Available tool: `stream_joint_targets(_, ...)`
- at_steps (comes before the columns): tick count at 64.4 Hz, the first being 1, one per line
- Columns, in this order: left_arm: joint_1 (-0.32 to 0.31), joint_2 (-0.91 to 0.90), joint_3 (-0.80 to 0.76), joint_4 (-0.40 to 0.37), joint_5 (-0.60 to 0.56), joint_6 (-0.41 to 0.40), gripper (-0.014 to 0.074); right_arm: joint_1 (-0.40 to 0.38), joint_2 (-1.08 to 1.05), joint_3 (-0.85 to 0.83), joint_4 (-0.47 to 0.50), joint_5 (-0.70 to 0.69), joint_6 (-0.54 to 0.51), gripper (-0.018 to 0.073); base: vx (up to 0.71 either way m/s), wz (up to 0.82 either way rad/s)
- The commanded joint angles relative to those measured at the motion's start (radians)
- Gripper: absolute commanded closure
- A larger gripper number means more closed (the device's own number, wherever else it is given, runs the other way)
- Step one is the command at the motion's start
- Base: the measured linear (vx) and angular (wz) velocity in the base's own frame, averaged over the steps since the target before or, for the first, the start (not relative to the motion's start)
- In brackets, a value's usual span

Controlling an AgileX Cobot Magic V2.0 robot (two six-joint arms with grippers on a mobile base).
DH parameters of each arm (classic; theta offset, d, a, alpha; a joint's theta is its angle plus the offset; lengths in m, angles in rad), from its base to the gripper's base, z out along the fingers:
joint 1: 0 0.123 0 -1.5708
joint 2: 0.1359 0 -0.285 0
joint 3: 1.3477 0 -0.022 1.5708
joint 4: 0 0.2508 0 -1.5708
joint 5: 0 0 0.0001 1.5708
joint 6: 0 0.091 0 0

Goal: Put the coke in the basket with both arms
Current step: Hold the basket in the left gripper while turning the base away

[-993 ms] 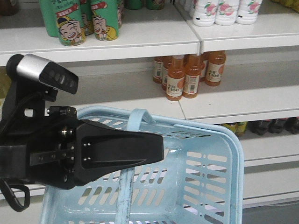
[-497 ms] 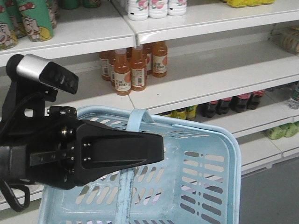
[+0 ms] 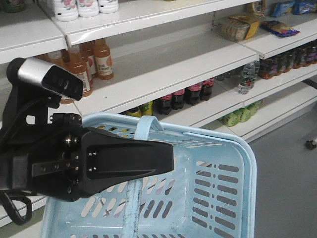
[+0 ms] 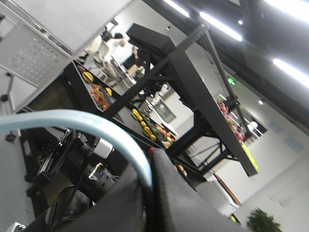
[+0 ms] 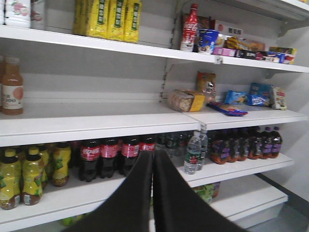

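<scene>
The coke (image 5: pixel 189 28), dark bottles with red labels, stands on the lower shelf left of centre in the right wrist view, beyond my right gripper (image 5: pixel 152 155), which is shut with nothing between its fingers. The light blue basket (image 3: pixel 246 151) hangs low in the front view. Its pale-blue band handle (image 3: pixel 145 127) runs up into my left gripper (image 3: pixel 167 158). In the left wrist view the handle (image 4: pixel 111 133) arcs in from the left and ends between the closed fingers of the left gripper (image 4: pixel 148 165). The basket's visible floor holds nothing.
White shelves fill the background. Dark cola bottles with red labels (image 5: pixel 108 155) stand on the lower shelf beside yellow drinks (image 5: pixel 29 176) and water bottles (image 5: pixel 195 152). Orange drinks (image 3: pixel 86 62) sit at upper left, snack packs (image 5: pixel 186 100) on the middle shelf. Grey floor (image 3: pixel 290 163) lies right.
The shelves have slid left across the front view: the orange bottles went from centre to upper left, and cola bottles and floor came in. Left gripper and basket keep their place in frame.
</scene>
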Motion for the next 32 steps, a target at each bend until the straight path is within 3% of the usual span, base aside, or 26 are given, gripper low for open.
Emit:
stream_joint_targets(1,-0.003,-0.023,-0.035,-0.084,-0.117,0.001,0.0603,-0.003,-0.018,0.011,-0.002,-0.075,-0.006,0.0561,-0.06,-0.46)
stream_joint_targets(32,-0.003,-0.023,-0.035,-0.084,-0.117,0.001,0.0603,-0.003,-0.018,0.011,-0.002,-0.075,-0.006,0.0561,-0.06,-0.45)
